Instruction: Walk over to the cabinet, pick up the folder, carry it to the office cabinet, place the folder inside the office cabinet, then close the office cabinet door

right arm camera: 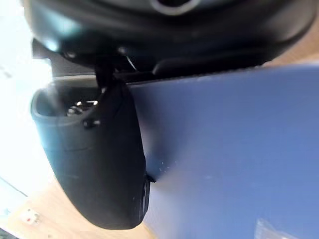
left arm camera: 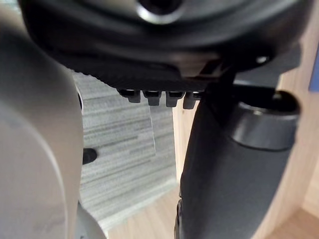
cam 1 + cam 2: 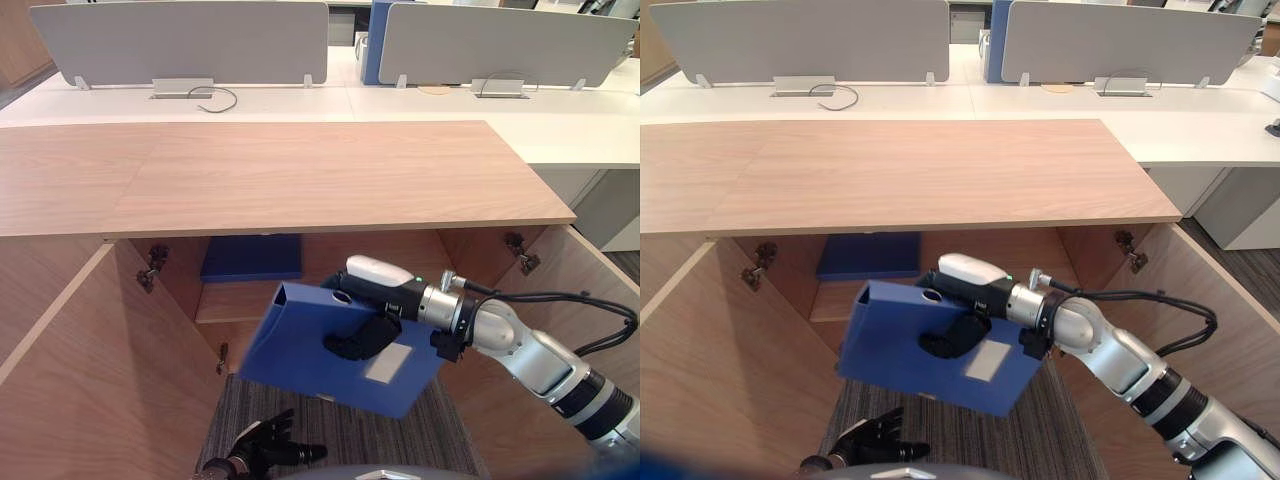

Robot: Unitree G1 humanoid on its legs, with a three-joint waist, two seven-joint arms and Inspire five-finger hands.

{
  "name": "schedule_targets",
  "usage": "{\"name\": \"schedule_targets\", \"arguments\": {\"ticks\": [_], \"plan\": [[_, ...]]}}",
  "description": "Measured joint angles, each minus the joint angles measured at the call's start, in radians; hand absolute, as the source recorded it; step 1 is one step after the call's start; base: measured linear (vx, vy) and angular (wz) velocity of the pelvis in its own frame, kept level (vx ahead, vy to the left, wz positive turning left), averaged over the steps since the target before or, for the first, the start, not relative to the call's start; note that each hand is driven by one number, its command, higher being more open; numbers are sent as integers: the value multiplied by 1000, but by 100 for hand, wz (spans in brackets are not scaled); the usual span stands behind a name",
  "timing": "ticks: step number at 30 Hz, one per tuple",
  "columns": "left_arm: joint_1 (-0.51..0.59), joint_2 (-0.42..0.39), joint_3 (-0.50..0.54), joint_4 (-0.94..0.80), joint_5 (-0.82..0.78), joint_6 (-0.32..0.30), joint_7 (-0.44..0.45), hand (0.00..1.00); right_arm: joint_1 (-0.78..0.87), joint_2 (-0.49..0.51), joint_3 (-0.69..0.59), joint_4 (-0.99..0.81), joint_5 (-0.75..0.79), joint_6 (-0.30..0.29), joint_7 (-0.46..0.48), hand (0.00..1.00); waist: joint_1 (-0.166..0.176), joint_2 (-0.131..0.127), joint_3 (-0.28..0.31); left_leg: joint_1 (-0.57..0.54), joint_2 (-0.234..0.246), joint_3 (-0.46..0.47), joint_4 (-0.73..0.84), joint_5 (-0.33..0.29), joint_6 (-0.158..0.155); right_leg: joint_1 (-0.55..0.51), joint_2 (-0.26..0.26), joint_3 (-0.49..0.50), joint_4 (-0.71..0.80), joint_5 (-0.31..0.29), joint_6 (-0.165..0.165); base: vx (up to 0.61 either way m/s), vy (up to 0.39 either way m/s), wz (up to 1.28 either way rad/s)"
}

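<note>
**A:** How far along is the job?

**B:** I'd say past halfway. The folder (image 3: 300,355) is up and carried. The right hand (image 3: 385,300) clamps it, thumb on the front face and fingers behind the folder, right before the open office cabinet (image 3: 300,180).

**A:** Is it inside yet?

**B:** No. It hangs tilted in front of the opening, at about 5 o'clock from a dark blue item (image 3: 250,258) lying flat on the shelf (image 3: 235,300).

**A:** And the doors?

**B:** Both are swung wide, the left door (image 3: 100,380) at 8 o'clock and the right door (image 3: 590,280) at 4 o'clock.

**A:** What about the other hand?

**B:** The left hand (image 3: 260,445) is low at 6 o'clock over the carpet, fingers loosely spread and holding nothing.

**A:** So what's left?

**B:** As I judge it, push the folder in onto the shelf or the cabinet floor, let go, draw the arm clear, then shut the doors.
</note>
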Motion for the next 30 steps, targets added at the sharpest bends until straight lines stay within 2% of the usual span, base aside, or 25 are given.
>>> {"name": "schedule_targets", "arguments": {"ticks": [8,11,12,13,14,15,17,18,19,20,21,23,26,30], "plan": [[17,-13,195,114,201,-2,129,100,77,104,0,345,-212,30,-8,0,1,15,35,-9,-1,-13,0,7,1,1,0,-13,-6,6,4,-40,2,5],[17,-57,277,112,217,-4,158,100,130,246,-200,503,-188,77,-21,0,2,32,50,-23,-4,-34,0,15,5,1,-3,-32,-14,10,6,-41,2,18],[19,-77,308,112,217,-4,167,100,137,308,-296,558,-129,96,-47,0,3,42,57,-24,-5,-34,0,16,6,1,-4,-32,-16,12,7,-35,12,0],[20,-92,333,112,215,-4,174,100,139,371,-403,609,15,119,-88,0,3,52,63,-25,-6,-35,0,16,7,0,-5,-32,-18,13,8,-34,12,1],[21,-97,342,112,215,-4,177,100,139,413,-472,633,92,125,-106,0,5,58,67,-26,-6,-35,0,17,7,0,-5,-32,-18,13,8,-43,13,1],[22,-111,358,108,212,-4,192,100,126,507,-609,673,297,128,-190,0,8,67,80,-45,-5,-36,16,12,10,-13,-7,-32,-15,15,8,-41,7,0],[13,-123,374,69,197,-5,204,100,68,586,-712,680,483,128,-278,0,8,75,120,-124,13,-42,136,-36,12,-52,-7,-28,22,16,8,-82,-6,-5],[2,-134,380,33,168,-4,223,100,12,621,-750,670,647,124,-353,0,10,92,160,-197,42,-60,258,-82,18,-93,3,-27,74,15,7,-170,-8,-15],[-1,-151,384,-1,144,-4,233,100,-23,644,-776,627,756,120,-409,0,21,114,201,-246,75,-70,364,-129,21,-138,15,-26,157,-5,2,-190,-7,-17],[-1,-157,386,-18,128,-6,234,100,-26,657,-786,592,808,112,-425,0,30,119,217,-268,86,-73,413,-152,24,-163,19,-25,209,-30,0,-177,1,-17],[0,-163,383,-52,103,-9,240,100,-26,684,-785,528,935,73,-445,0,44,119,230,-321,96,-83,512,-197,23,-228,17,-20,334,-98,0,-135,-1,-6],[-1,-168,378,-89,83,-12,254,100,-31,738,-786,427,1066,20,-462,0,59,118,236,-401,108,-94,656,-266,22,-331,6,-7,512,-188,2,-152,18,-5],[-1,-177,376,-148,56,-13,263,100,-48,766,-775,368,1158,-20,-509,0,73,118,257,-513,116,-126,869,-371,28,-454,-22,0,752,-315,7,-186,34,7],[-3,-191,380,-215,36,-13,274,100,-74,757,-777,323,1255,-80,-523,0,100,120,278,-645,126,-136,1076,-455,35,-593,-35,35,970,-401,22,-102,54,-6]]}}
